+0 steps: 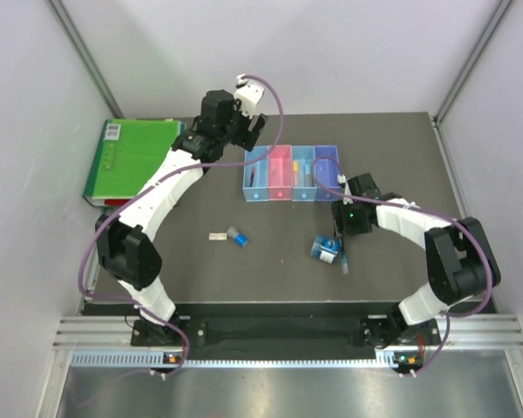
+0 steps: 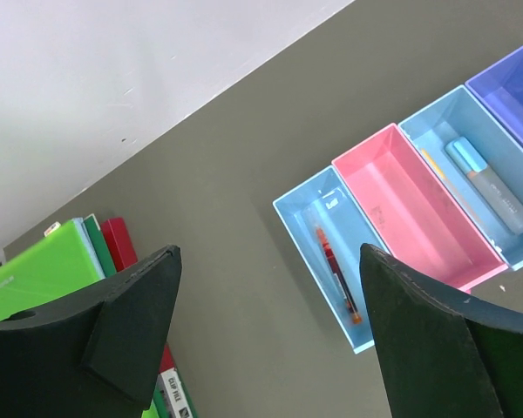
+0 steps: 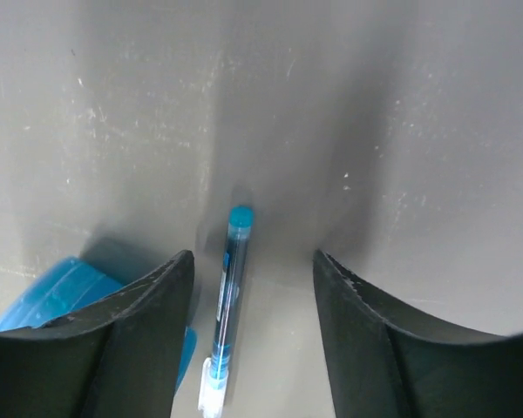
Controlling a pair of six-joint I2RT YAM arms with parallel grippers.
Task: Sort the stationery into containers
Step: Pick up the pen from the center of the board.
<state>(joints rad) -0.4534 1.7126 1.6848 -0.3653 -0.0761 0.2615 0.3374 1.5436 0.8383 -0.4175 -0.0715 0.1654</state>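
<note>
The containers (image 1: 292,172) are four joined bins at the back middle of the mat. In the left wrist view a thin red pen (image 2: 336,270) lies in the left light blue bin (image 2: 307,209). The pink bin (image 2: 410,209) looks empty. A pale blue stick (image 2: 492,196) lies in the second light blue bin. My left gripper (image 2: 270,340) is open and empty, high above the mat left of the bins. My right gripper (image 3: 253,340) is open, low over the mat, with the dark teal pen (image 3: 228,296) lying between its fingers, untouched. The blue-white roll (image 3: 52,292) sits just left of it.
A small blue cap (image 1: 238,236) and a tiny white block (image 1: 217,236) lie on the mat's centre left. The big green binder (image 1: 131,161) lies at the back left. The violet-blue bin (image 2: 514,87) is at the row's right end. The roll (image 1: 325,248) sits beside the pen (image 1: 343,259).
</note>
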